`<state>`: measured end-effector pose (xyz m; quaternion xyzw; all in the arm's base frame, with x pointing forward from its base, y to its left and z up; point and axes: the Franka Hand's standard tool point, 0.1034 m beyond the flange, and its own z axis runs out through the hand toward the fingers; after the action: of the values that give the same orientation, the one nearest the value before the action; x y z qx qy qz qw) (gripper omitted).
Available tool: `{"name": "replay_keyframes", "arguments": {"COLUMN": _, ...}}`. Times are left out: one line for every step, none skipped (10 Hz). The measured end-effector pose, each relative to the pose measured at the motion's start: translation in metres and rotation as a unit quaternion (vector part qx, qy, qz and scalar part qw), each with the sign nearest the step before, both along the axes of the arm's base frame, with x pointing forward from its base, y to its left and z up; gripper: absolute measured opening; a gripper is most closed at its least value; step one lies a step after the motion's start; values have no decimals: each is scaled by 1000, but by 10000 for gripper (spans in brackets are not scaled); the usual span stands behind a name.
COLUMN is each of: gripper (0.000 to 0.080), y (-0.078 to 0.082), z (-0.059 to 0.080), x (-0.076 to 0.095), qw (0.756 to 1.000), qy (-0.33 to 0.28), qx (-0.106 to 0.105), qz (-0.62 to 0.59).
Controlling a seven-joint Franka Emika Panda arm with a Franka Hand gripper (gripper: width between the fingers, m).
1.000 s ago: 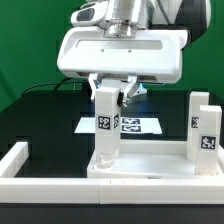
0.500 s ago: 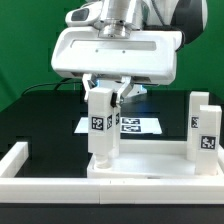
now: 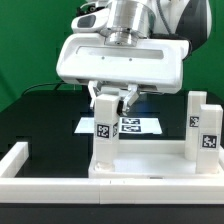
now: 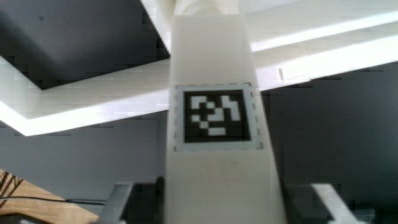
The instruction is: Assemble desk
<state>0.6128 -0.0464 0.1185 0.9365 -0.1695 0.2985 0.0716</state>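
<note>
Directly below gripper (image 3: 110, 97): white block leg (image 3: 106, 135), clamped upright at its upper end, foot on desk top (image 3: 150, 164). Black-and-white square tag (image 4: 217, 115) on leg face, no readable lettering. Beyond gripper: marker board (image 3: 143, 125). Beside gripper: second tagged leg (image 3: 203, 130) upright.

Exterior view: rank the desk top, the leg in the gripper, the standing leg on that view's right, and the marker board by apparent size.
1. Desk top, widest.
2/3. Held leg and right-hand leg: look alike, unranked.
4. Marker board: smallest showing, but farther back and partly hidden behind the gripper, so unsure.
</note>
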Motion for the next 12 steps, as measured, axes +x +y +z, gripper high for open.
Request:
{"name": "replay_keyframes", "arguments": {"gripper": 288, "y": 1, "z": 0, "x": 0, "qw": 1000, "qy": -7, "qx": -5, "qz": 2}}
{"name": "replay_keyframes", "arguments": {"gripper": 288, "y": 2, "z": -1, "x": -2, "qw": 1000, "qy": -15, "qx": -10, "qz": 5}}
{"name": "replay_keyframes", "arguments": {"gripper": 288, "y": 3, "z": -1, "x": -4, "qw": 1000, "qy": -21, "qx": -14, "qz": 7}}
{"name": "replay_keyframes", "arguments": {"gripper": 288, "y": 3, "z": -1, "x": -4, "qw": 1000, "qy": -24, "qx": -15, "qz": 8}}
{"name": "replay_keyframes", "arguments": {"gripper": 288, "y": 3, "z": -1, "x": -4, "qw": 1000, "qy": -24, "qx": -16, "qz": 8}}
{"name": "replay_keyframes", "arguments": {"gripper": 288, "y": 3, "z": -1, "x": -4, "qw": 1000, "qy": -24, "qx": -16, "qz": 8}}
{"name": "replay_keyframes", "arguments": {"gripper": 466, "y": 3, "z": -1, "x": -4, "qw": 1000, "qy": -24, "qx": -16, "qz": 8}}
{"name": "replay_keyframes", "arguments": {"gripper": 594, "y": 3, "z": -1, "x": -4, "qw": 1000, "qy": -24, "qx": -16, "qz": 8}}
{"name": "replay_keyframes", "arguments": {"gripper": 594, "y": 3, "z": -1, "x": -4, "qw": 1000, "qy": -24, "qx": -16, "qz": 8}}
{"name": "replay_keyframes", "arguments": {"gripper": 638, "y": 3, "z": -1, "x": -4, "qw": 1000, "qy": -24, "qx": -16, "qz": 8}}
{"name": "replay_keyframes", "arguments": {"gripper": 638, "y": 3, "z": -1, "x": -4, "qw": 1000, "qy": -24, "qx": -16, "qz": 8}}
{"name": "replay_keyframes", "arguments": {"gripper": 648, "y": 3, "z": -1, "x": -4, "qw": 1000, "qy": -24, "qx": -16, "qz": 8}}
